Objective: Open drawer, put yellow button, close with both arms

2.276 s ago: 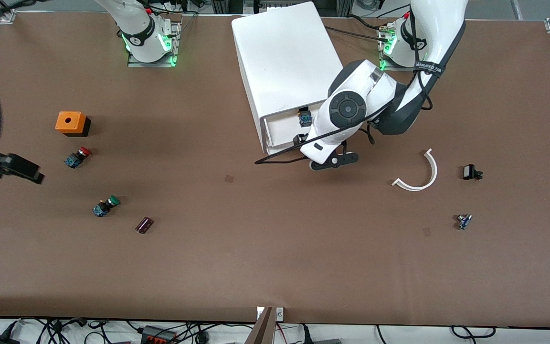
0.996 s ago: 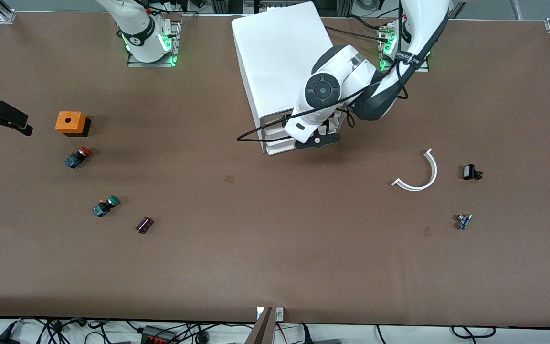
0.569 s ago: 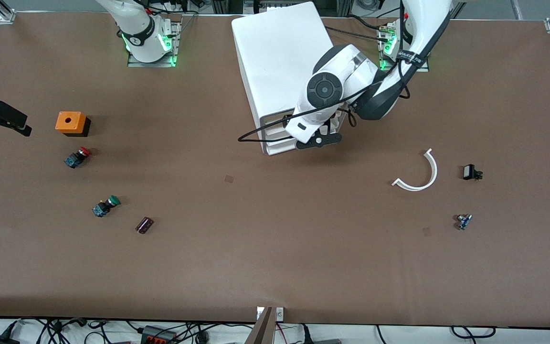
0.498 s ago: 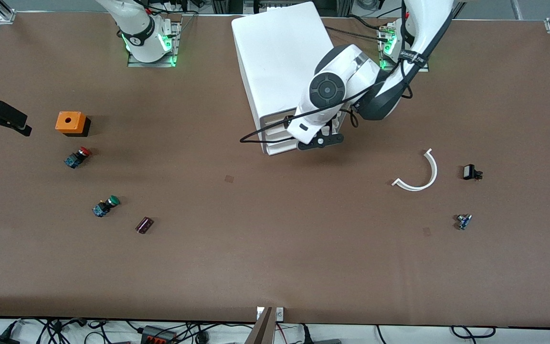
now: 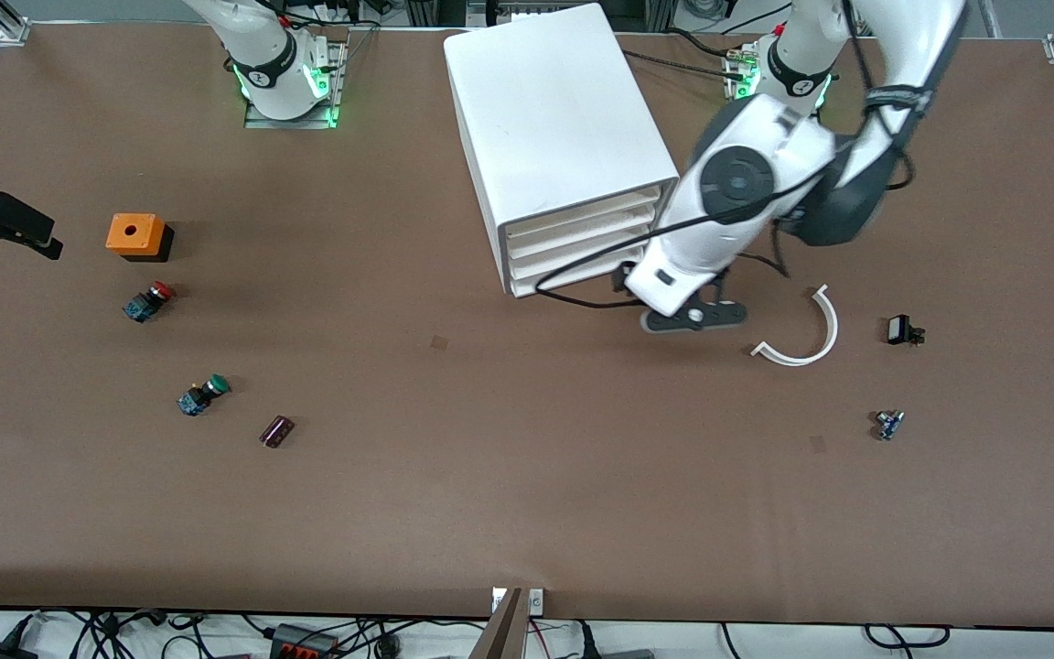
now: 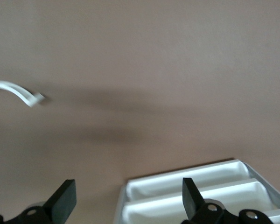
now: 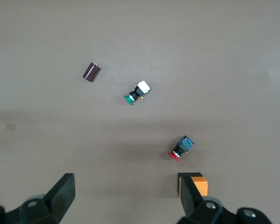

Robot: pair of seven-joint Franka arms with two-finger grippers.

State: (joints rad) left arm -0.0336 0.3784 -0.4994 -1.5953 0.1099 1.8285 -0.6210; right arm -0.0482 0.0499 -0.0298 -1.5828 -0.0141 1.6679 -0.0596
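Note:
The white cabinet (image 5: 554, 110) stands between the arms' bases. Its drawer fronts (image 5: 575, 241) all sit flush and shut, and they also show in the left wrist view (image 6: 191, 186). The yellow button is out of view. My left gripper (image 5: 650, 297) is open and empty, just off the corner of the drawer fronts toward the left arm's end; in its wrist view (image 6: 126, 191) nothing is between its fingers. My right gripper (image 5: 24, 229) is open and empty over the table at the right arm's end, beside the orange box (image 7: 196, 184); it waits (image 7: 126, 191).
Near the right gripper lie the orange box (image 5: 135, 235), a red-capped button (image 5: 150, 300), a green-capped button (image 5: 204, 394) and a dark cylinder (image 5: 276, 430). A white curved strip (image 5: 806, 334), a small black part (image 5: 902, 329) and a small blue part (image 5: 888, 424) lie toward the left arm's end.
The drawer stood open with a button inside; the left gripper came against its front and it is now shut. The left gripper has since drawn away toward the curved strip. The right gripper has moved a short way.

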